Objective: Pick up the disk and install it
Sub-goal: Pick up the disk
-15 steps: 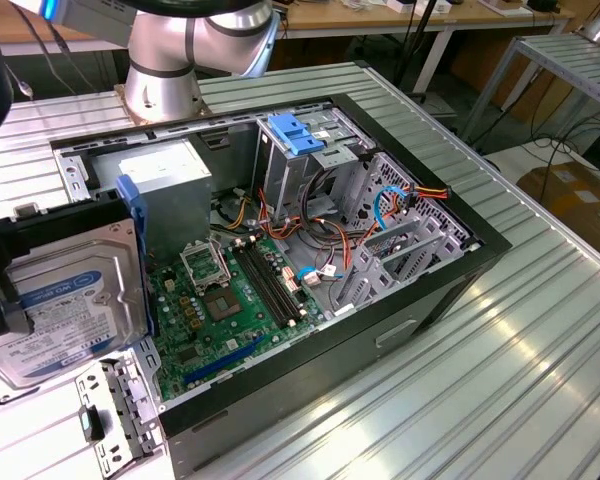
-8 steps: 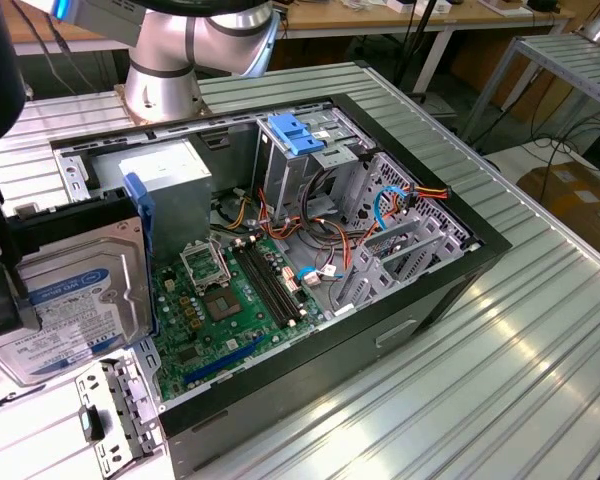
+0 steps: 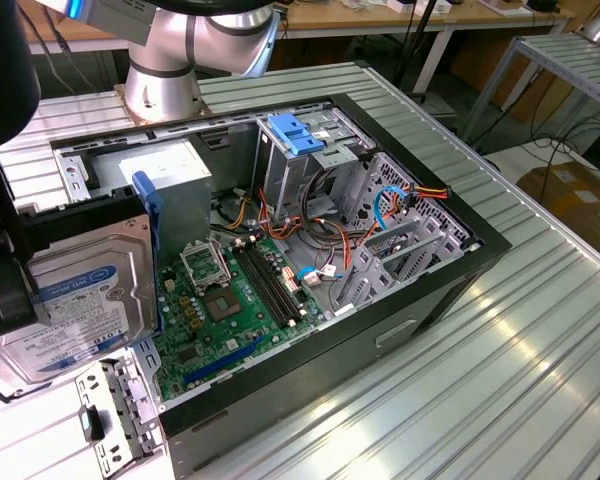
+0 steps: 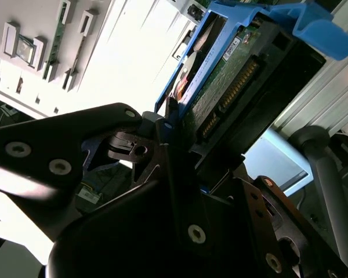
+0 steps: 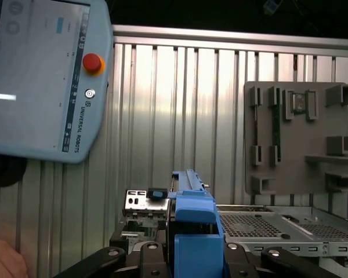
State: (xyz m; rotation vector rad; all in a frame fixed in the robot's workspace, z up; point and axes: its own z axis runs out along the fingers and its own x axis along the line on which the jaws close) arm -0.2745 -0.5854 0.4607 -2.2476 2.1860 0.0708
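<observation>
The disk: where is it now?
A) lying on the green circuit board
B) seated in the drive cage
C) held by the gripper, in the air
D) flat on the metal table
C: in the second wrist view the gripper is shut on the disk, which in the exterior view hangs near the open computer case.

Take the exterior view as your clock face, with the computer case (image 3: 420,300) at its centre on the table (image 3: 540,380). Your disk (image 3: 80,290) hangs at eight o'clock, just outside the case wall (the second wrist view shows it clamped in the gripper (image 4: 173,130)). Inside the case, the motherboard (image 3: 230,300) lies toward seven, the power supply (image 3: 165,170) at ten, the drive cage (image 3: 305,160) at twelve. The fixture plate (image 3: 120,420) lies at seven, just outside the case corner.
</observation>
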